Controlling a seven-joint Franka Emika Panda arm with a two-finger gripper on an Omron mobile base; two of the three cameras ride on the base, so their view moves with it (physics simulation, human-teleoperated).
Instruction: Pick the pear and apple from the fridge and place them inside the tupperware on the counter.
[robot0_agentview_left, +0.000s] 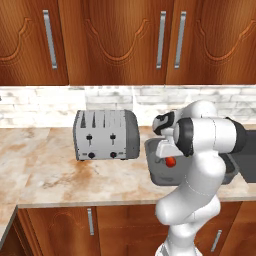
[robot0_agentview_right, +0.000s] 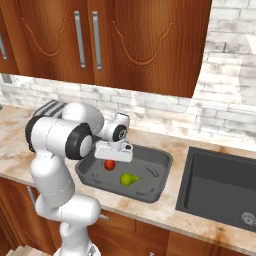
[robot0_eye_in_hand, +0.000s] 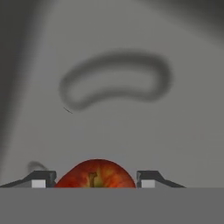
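Closed on the apple (robot0_eye_in_hand: 95, 174), my tool (robot0_eye_in_hand: 95, 180) hangs over the tupperware (robot0_agentview_right: 159, 176), its two dark tips pressed to the red fruit's left and right sides in the hand view, stem facing the camera. From the right base view the apple (robot0_agentview_right: 109, 164) sits just under the tool (robot0_agentview_right: 112, 159), above the container's floor near the wall closest to my arm; I cannot tell whether it touches the floor. Just beside it, toward the sink, the pear (robot0_agentview_right: 129, 178) lies on its side on the container's floor, apart from the apple. Grey floor with a curved moulded groove stretches ahead of the tips in the hand view, open and unoccupied. The tupperware's flared rim runs all round; its near edge lies close to the front edge of the worktop (robot0_agentview_left: 55, 175), and its far edge leaves a strip of bare stone before the brick backsplash (robot0_agentview_right: 165, 116). To one side the black sink (robot0_agentview_right: 220, 187) sits near the container, a band of worktop between them. On the other side the toaster (robot0_agentview_left: 106, 135) stands just beside the container, with broad free worktop beyond it. Wooden wall cabinets (robot0_agentview_left: 125, 40) hang well above.
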